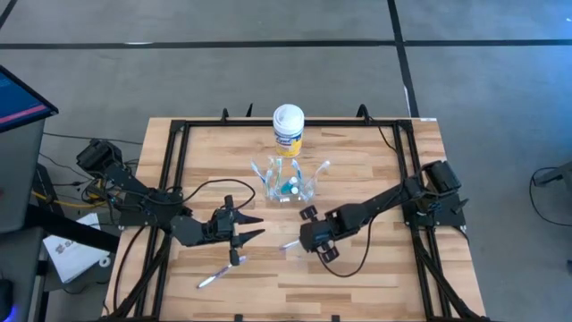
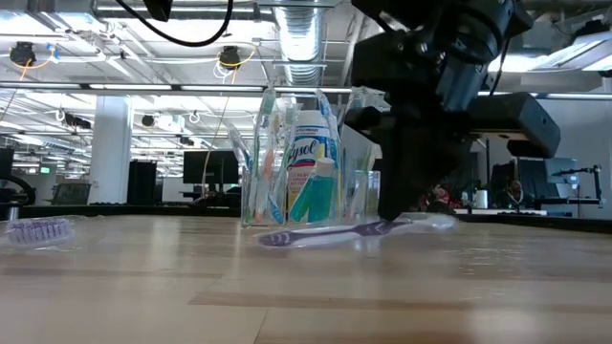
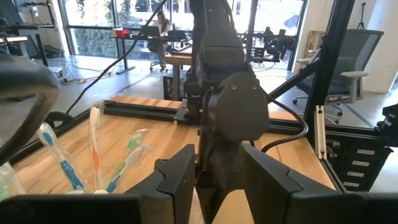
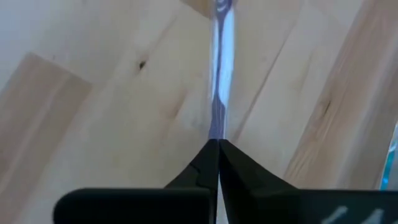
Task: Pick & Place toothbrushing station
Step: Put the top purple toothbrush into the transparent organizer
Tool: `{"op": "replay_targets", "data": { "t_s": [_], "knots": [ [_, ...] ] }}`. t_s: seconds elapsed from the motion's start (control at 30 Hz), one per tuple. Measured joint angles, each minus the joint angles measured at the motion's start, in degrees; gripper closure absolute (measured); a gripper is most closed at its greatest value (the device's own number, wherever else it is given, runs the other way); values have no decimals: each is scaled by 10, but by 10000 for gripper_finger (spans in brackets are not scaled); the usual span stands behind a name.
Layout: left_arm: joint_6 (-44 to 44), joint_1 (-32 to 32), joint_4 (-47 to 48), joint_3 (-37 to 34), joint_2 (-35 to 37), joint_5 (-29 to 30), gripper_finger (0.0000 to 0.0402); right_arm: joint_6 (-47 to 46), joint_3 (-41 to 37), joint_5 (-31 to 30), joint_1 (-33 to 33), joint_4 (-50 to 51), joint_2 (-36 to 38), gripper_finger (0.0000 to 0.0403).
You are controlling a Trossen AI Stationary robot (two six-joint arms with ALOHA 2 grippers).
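A see-through cup [image 1: 288, 185] stands mid-table holding several toothbrushes and a teal tube; it also shows in the low view [image 2: 296, 172]. A clear, purple-bristled toothbrush [image 2: 335, 232] lies on the wood in front of it. My right gripper [image 1: 304, 241] is shut on this toothbrush [image 4: 219, 74]. My left gripper [image 1: 248, 229] is open and empty, to the left of the right gripper and pointing toward it. In its wrist view, its fingers [image 3: 180, 177] frame the right arm. Another toothbrush [image 1: 220, 273] lies on the table nearer the front left. My right gripper pinches the toothbrush's handle [image 4: 217, 132] between its two fingertips, toward the bristle end. The fingers come from above, pointing down. The toothbrush lies almost level at the table top, with its bristle end [image 2: 277, 239] low on the wood.
A yellow canister with a white lid [image 1: 288, 130] stands just behind the cup. A black frame rail [image 1: 295, 123] runs around the table's edges. A second brush head [image 2: 38, 229] shows at the far left in the low view. Bare wood lies at the front right.
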State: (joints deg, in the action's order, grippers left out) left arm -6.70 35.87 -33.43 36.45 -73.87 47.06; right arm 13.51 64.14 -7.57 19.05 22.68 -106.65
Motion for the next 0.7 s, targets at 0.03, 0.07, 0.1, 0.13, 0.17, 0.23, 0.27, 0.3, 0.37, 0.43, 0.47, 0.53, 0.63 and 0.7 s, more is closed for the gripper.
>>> {"op": "replay_targets", "data": {
  "t_s": [0.03, 0.07, 0.1, 0.13, 0.17, 0.23, 0.27, 0.3, 0.37, 0.43, 0.47, 0.53, 0.63, 0.7],
  "knots": [
    [0, 0, 0, 0, 0, 0, 284, 0, 3, 0, 2, 1, 0, 401],
    [0, 0, 0, 0, 0, 0, 284, -1, 8, 0, 4, 5, 0, 401],
    [0, 0, 0, 0, 0, 0, 284, -4, 15, -2, 6, 13, 0, 401],
    [0, 0, 0, 0, 0, 0, 284, -9, 23, -6, 9, 24, 0, 402],
    [0, 0, 0, 0, 0, 0, 284, -11, 33, -15, 11, 36, 0, 402],
    [0, 0, 0, 0, 0, 0, 284, -14, 54, -32, 18, 64, 0, 402],
    [0, 0, 0, 0, 0, 0, 284, -14, 64, -37, 20, 77, 0, 403],
    [0, 0, 0, 0, 0, 0, 284, -14, 73, -45, 22, 88, 0, 403],
    [0, 0, 0, 0, 0, 0, 284, -15, 91, -57, 27, 106, 1, 403],
    [0, 0, 0, 0, 0, 0, 284, -15, 111, -60, 32, 129, 1, 403],
    [0, 0, 0, 0, 0, 0, 284, -15, 120, -67, 35, 137, 1, 403],
    [0, 0, 0, 0, 0, 0, 284, -13, 134, -87, 42, 154, 1, 403],
    [-12, 0, 0, 0, 0, -1, 284, -11, 155, -110, 49, 185, 1, 403],
    [-39, 0, 0, 0, 0, -12, 284, -11, 173, -127, 54, 202, 1, 403]
  ]
}}
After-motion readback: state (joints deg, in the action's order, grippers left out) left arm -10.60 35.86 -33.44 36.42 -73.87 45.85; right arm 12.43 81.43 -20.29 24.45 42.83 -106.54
